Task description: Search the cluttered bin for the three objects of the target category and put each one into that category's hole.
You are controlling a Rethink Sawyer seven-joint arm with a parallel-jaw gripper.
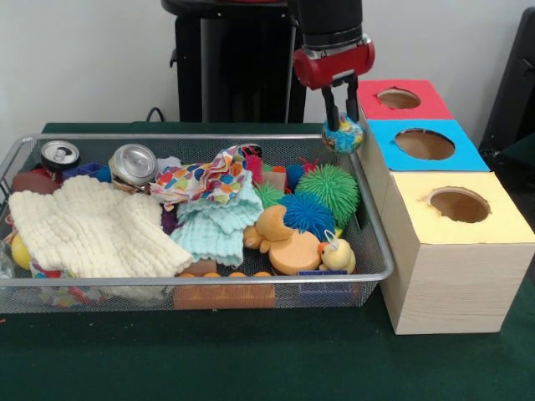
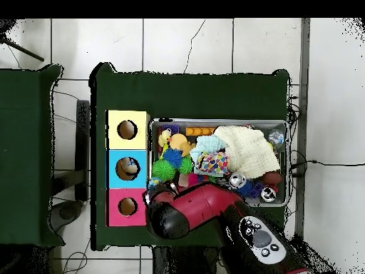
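currently the claw (image 1: 343, 113) is closed narrow on a small multicoloured ball (image 1: 343, 134), which hangs from the two dark fingers just above the bin's far right corner, right beside the blue box (image 1: 425, 144). lifted clear of the clutter, it can probably cross over the wire rim without snagging.

wire bin (image 1: 368, 276) takes up most of the green surface (image 1: 251, 359). inside: cream knitted cloth (image 1: 92, 230) along the left half, two drink cans (image 1: 134, 163) at the far left edge, a spotted cloth (image 1: 205, 180) and pale green cloth (image 1: 219, 230) in the middle, spiky green ball (image 1: 334, 188) and spiky blue ball (image 1: 308, 213) toward the right, orange-brown toy animal (image 1: 284, 242) and small yellow duck (image 1: 337, 253) at the near right.

three boxes stand in a row touching the bin's right side: red box (image 1: 399, 98) farthest, blue in the middle, yellow box (image 1: 458, 205) nearest, each with a round hole on top. overhead view seems to show something already lying in the blue hole (image 2: 128, 168), though it is too small to name.

judgement: ball is mid-carry, and blue hole looks the likely target given where it hangs; release only once centred over the opening, else it may roll off the lid. other balls remain in the bin.
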